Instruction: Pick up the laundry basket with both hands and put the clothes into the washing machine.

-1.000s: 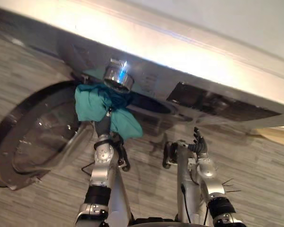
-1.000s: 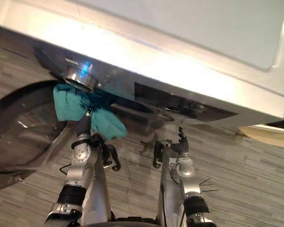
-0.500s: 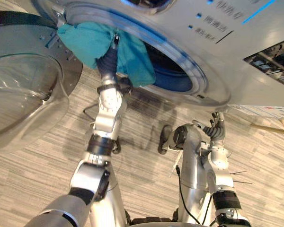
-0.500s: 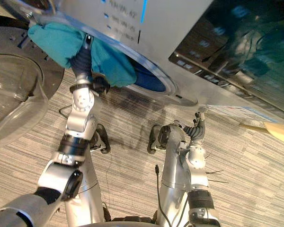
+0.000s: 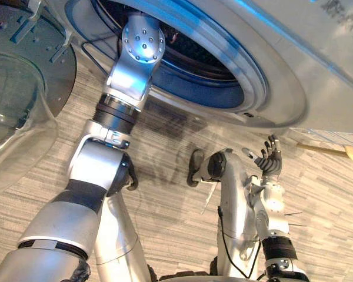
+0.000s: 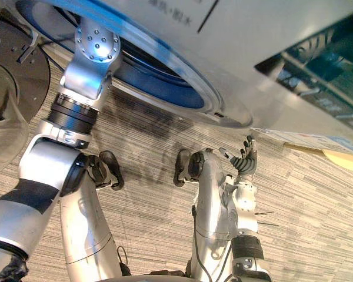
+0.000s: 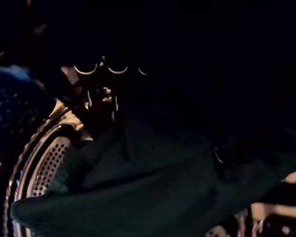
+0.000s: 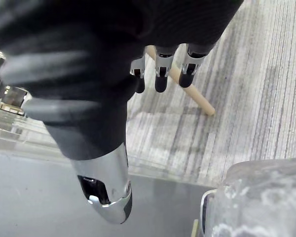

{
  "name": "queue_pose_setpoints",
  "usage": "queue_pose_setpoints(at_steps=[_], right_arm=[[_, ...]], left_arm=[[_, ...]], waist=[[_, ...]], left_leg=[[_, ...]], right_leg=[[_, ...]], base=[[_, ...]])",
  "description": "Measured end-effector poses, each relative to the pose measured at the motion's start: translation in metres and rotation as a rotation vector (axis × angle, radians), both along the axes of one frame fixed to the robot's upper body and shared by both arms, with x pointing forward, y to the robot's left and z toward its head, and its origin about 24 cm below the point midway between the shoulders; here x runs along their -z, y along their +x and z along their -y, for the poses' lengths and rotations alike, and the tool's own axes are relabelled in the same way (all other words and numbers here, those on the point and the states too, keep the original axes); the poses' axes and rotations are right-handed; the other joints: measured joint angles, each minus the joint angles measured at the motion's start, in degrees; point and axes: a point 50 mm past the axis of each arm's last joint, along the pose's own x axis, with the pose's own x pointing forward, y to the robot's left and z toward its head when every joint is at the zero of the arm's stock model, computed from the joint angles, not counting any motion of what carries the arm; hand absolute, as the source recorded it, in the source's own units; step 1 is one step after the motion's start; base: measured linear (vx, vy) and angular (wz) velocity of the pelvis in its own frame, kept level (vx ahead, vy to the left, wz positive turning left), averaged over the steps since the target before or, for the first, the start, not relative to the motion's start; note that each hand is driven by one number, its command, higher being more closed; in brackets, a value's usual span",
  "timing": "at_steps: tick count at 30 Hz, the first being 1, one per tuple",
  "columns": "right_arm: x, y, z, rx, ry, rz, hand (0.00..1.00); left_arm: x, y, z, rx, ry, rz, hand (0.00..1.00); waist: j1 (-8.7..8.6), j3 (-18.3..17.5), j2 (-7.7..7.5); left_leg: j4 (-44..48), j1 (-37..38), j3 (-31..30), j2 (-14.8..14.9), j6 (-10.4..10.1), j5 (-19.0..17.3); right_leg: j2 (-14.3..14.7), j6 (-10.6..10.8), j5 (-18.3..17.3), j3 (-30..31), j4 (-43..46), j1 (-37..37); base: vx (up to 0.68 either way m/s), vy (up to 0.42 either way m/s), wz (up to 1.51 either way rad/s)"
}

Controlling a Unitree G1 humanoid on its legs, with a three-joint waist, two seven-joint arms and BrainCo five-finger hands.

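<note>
The left arm (image 5: 132,70) reaches through the round opening of the washing machine (image 5: 300,88), whose glass door (image 5: 15,111) hangs open at the robot's left. Inside, the dark teal garment (image 7: 153,197) lies in the perforated drum (image 7: 42,163), just past the left hand (image 7: 102,91). It is too dark to tell whether that hand's fingers grip the cloth. The right hand (image 5: 269,160) is raised below the opening, fingers loosely spread and holding nothing. Beneath it are the grey striped floor (image 5: 165,205) and 1 pale wooden rod (image 8: 187,89).
</note>
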Motion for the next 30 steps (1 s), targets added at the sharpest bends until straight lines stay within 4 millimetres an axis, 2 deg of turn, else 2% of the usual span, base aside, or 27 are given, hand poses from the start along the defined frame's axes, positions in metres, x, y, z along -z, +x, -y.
queue_pose_setpoints(at_steps=[2,4,10,15,18,20,25,26,28,29,30], right_arm=[[0.000,0.000,-0.001,-0.020,0.014,0.005,0.00],[0.000,0.000,-0.001,-0.038,0.018,0.008,0.00],[0.000,0.003,-0.005,-0.103,0.007,0.007,0.00],[-0.004,0.007,-0.011,-0.143,0.006,0.022,0.00],[-0.006,0.010,-0.019,-0.171,0.003,0.024,0.00],[0.001,0.010,-0.022,-0.184,0.003,-0.012,0.00],[0.009,0.006,-0.021,-0.181,-0.005,-0.045,0.00],[0.011,0.005,-0.021,-0.179,-0.005,-0.052,0.00],[0.019,-0.002,-0.019,-0.173,-0.006,-0.085,0.00],[0.032,-0.012,-0.017,-0.162,-0.001,-0.138,0.00],[0.040,-0.017,-0.015,-0.157,0.002,-0.168,0.00]], left_arm=[[0.013,0.013,-0.005,-0.140,0.163,-0.060,0.00],[0.024,0.021,-0.007,-0.210,0.272,-0.120,0.00],[0.059,0.038,-0.014,-0.208,0.391,-0.331,0.00],[0.086,0.042,-0.017,-0.172,0.378,-0.423,0.00],[0.100,0.044,-0.026,-0.154,0.311,-0.470,0.00],[0.118,0.045,-0.034,-0.150,0.258,-0.512,0.00],[0.145,0.034,-0.051,-0.126,0.084,-0.501,0.00],[0.155,0.031,-0.057,-0.125,0.047,-0.518,0.00],[0.197,0.021,-0.066,-0.105,-0.043,-0.599,0.00],[0.237,0.008,-0.070,-0.074,-0.133,-0.692,0.00],[0.256,0.001,-0.070,-0.061,-0.178,-0.737,0.00]], waist=[[0.12,0.00,0.00],[0.37,0.00,0.00],[0.84,0.00,0.00],[1.02,-0.18,-0.06],[1.08,-0.18,-0.05],[1.18,-0.18,-0.05],[1.44,-0.26,0.03],[1.52,-0.27,0.06],[1.93,-0.28,0.07],[2.53,-0.68,0.47],[2.58,-1.16,0.61]], left_leg=[[-0.04,0.01,0.24,0.24,0.00,0.00],[-0.10,0.01,0.27,0.44,0.00,0.00],[-0.86,1.12,0.47,1.27,0.00,0.00],[-1.75,2.28,0.73,1.31,0.00,0.00],[-2.84,3.64,1.28,1.30,0.03,0.03],[-5.12,7.18,2.31,1.30,0.01,0.05],[-11.42,15.99,4.31,1.19,-0.34,0.61],[-13.19,18.16,4.86,1.18,-0.40,0.92],[-17.84,25.05,6.56,1.06,-0.80,1.42],[-21.63,30.90,7.69,0.89,-1.34,1.73],[-23.41,33.56,8.17,0.79,-1.51,1.91]], right_leg=[[0.24,-0.06,0.04,-0.01,-0.11,0.00],[0.56,-0.07,0.13,0.01,-0.23,0.00],[0.78,-0.30,0.89,0.06,-1.35,0.72],[0.85,-0.16,1.08,0.01,-2.39,1.84],[0.85,0.01,1.30,0.15,-3.49,2.90],[0.80,0.17,1.39,0.17,-5.64,6.12],[0.89,0.52,2.01,-0.09,-11.82,14.32],[0.94,0.47,2.38,-0.28,-13.55,16.34],[1.00,0.65,2.87,-0.46,-17.97,22.52],[1.08,0.78,3.08,-0.80,-21.53,28.03],[1.09,0.86,3.20,-1.01,-23.18,30.45]], base=[[0.03,-0.031,-0.04],[0.02,-0.028,-0.04],[0.03,-0.030,-0.07],[0.04,-0.036,-0.01],[0.06,-0.042,0.00],[0.06,-0.041,0.04],[0.08,-0.053,0.03],[0.09,-0.058,0.00],[0.12,-0.066,0.00],[0.13,-0.061,0.01],[0.20,-0.079,0.06]])
